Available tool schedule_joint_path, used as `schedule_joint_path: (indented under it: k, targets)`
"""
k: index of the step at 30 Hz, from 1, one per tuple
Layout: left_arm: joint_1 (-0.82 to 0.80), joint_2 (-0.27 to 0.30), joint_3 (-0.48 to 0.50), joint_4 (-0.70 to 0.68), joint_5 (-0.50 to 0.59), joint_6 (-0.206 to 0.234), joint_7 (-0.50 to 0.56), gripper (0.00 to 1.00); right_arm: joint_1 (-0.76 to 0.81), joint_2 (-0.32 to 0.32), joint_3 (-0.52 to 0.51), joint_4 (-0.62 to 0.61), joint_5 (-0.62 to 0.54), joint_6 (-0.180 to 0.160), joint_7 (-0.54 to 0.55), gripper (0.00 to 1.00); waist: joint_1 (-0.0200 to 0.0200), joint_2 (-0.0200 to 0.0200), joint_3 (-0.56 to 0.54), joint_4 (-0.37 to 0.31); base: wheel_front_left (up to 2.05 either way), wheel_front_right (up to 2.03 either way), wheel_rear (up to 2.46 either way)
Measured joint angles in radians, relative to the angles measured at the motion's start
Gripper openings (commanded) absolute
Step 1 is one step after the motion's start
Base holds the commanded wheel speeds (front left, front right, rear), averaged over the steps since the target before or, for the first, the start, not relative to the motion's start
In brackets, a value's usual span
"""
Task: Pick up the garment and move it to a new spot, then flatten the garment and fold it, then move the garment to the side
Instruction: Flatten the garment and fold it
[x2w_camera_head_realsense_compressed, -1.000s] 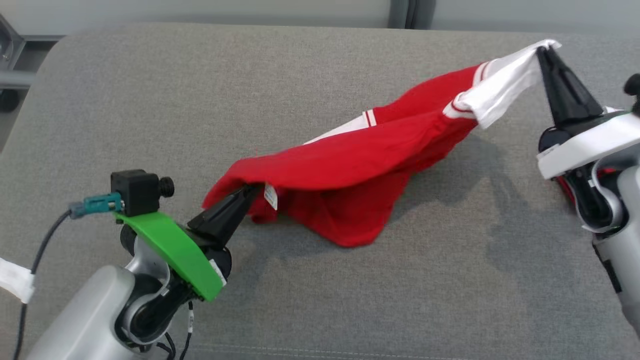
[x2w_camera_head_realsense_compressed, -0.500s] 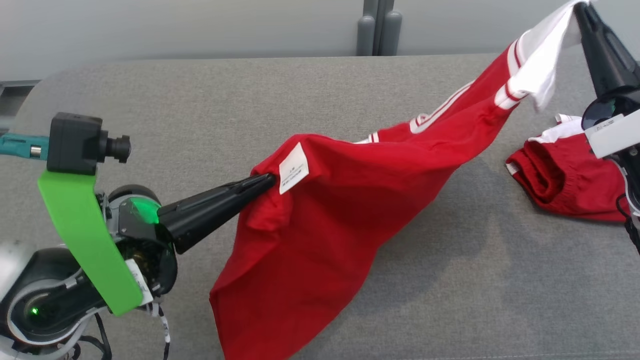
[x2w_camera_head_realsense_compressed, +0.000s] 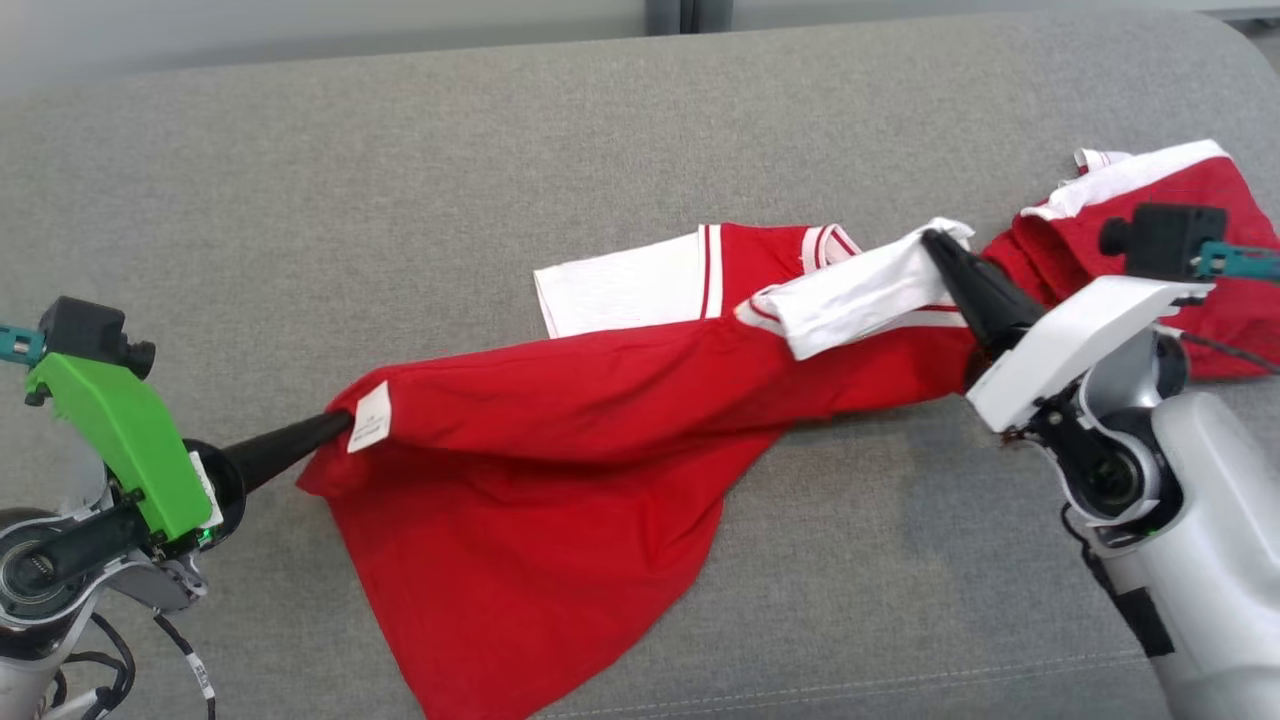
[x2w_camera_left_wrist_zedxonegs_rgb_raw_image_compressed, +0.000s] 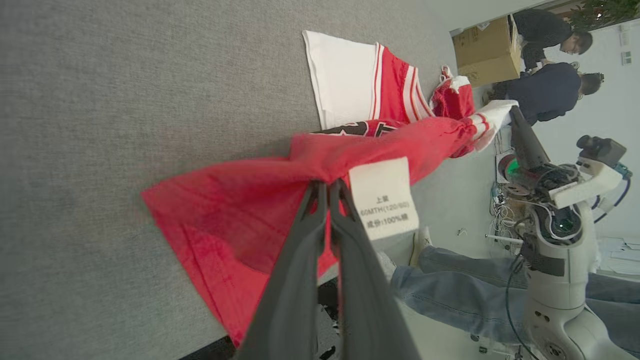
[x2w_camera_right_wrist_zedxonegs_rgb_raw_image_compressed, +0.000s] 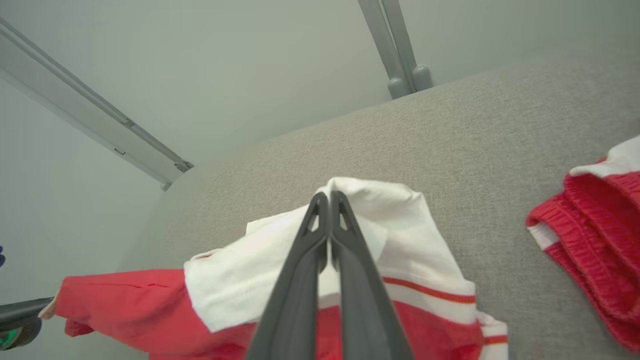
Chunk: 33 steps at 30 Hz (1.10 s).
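- Left gripper (x2w_camera_head_realsense_compressed: 338, 424) – two long dark fingers pressed together, clamped on the left-hand end of the red jersey shirt with white sleeves (x2w_camera_head_realsense_compressed: 560, 440), low over the grey fabric-covered surface (x2w_camera_head_realsense_compressed: 300, 200)
- Small white printed care label (x2w_camera_head_realsense_compressed: 371, 418) sticks out of the red cloth just beside those fingertips; in the left wrist view it hangs right of the closed fingers
- The shirt's red body is drawn out in a long band between the two grippers, and a wide flap of it spreads down over the surface toward the near edge
- One white sleeve with red stripes (x2w_camera_head_realsense_compressed: 620, 290) lies flat on the surface behind the middle of the band
- Right gripper (x2w_camera_head_realsense_compressed: 935, 240) – fingers together, clamped on the bunched edge of the other white sleeve (x2w_camera_head_realsense_compressed: 860, 295), which is held a little above the surface
- Crumpled red shorts with white trim (x2w_camera_head_realsense_compressed: 1060, 260) lie on the surface at the far right, just beyond the right gripper and apart from the shirt
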Motion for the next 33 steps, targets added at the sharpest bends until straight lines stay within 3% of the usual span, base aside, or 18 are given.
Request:
schedule_joint_path:
  k: [2, 3, 4, 5, 8, 12, 15, 19, 23, 29, 33]
  targets:
    - [-0.002, -0.01, -0.005, 0.038, 0.061, 0.0, -0.035, 0.0, 0.002, 0.032, 0.018, -0.001, -0.001, -0.001, -0.008, 0.0, 0.0, 0.0, 0.024, -0.009, 0.0, 0.0, 0.0]
    - [-0.006, -0.012, -0.007, 0.058, 0.104, 0.0, -0.058, 0.13, 0.002, 0.044, 0.023, -0.002, -0.007, -0.004, -0.014, 0.0, 0.0001, 0.0, 0.037, -0.014, 0.0, 0.0, 0.0]
    - [-0.015, -0.016, -0.008, 0.081, 0.144, 0.0, -0.084, 0.46, 0.001, 0.051, 0.025, -0.004, -0.016, -0.01, -0.022, 0.0, 0.0001, 0.0, 0.05, -0.017, 0.0, 0.0, 0.0]
    - [-0.026, -0.017, -0.008, 0.099, 0.188, 0.0, -0.113, 1.0, 0.001, 0.054, 0.024, -0.008, -0.023, -0.01, -0.031, 0.0, 0.0, 0.0, 0.063, -0.021, 0.0, 0.0, 0.0]
    - [-0.083, -0.061, 0.018, 0.139, 0.286, -0.001, -0.225, 1.0, -0.009, 0.072, 0.008, -0.016, -0.03, -0.026, -0.069, 0.0, 0.0001, 0.0, 0.104, -0.029, 0.0, 0.0, 0.0]
    - [-0.181, -0.114, 0.039, 0.189, 0.525, -0.001, -0.452, 1.0, -0.018, 0.076, -0.019, -0.006, -0.039, -0.031, -0.116, 0.0, 0.0002, 0.0, 0.15, -0.028, 0.0, 0.0, 0.0]
    - [-0.181, -0.198, 0.028, 0.196, 0.537, 0.002, -0.534, 1.0, -0.018, 0.071, -0.028, 0.015, -0.051, -0.036, -0.136, 0.0, 0.0002, 0.0, 0.169, -0.013, 0.0, 0.0, 0.0]
    - [-0.135, -0.298, -0.071, 0.205, 0.538, 0.002, -0.562, 1.0, -0.013, 0.064, -0.04, 0.027, -0.052, -0.042, -0.15, 0.0, 0.0001, 0.0, 0.178, 0.022, 0.0, 0.0, 0.0]
    - [-0.113, -0.284, -0.122, 0.279, 0.601, 0.001, -0.574, 1.0, -0.013, 0.045, -0.035, 0.031, -0.068, -0.043, -0.151, 0.0, 0.0002, 0.0, 0.181, 0.061, 0.0, 0.0, 0.0]
    - [-0.152, -0.246, -0.063, 0.355, 0.607, 0.007, -0.609, 1.0, -0.016, 0.074, 0.028, 0.045, -0.097, -0.029, -0.157, 0.0, 0.0001, 0.0, 0.187, 0.093, 0.0, 0.0, 0.0]
    - [-0.195, -0.272, -0.037, 0.385, 0.568, 0.009, -0.611, 1.0, -0.013, 0.068, 0.068, 0.065, -0.118, -0.023, -0.155, 0.0, 0.0001, 0.0, 0.187, 0.079, 0.0, 0.0, 0.0]
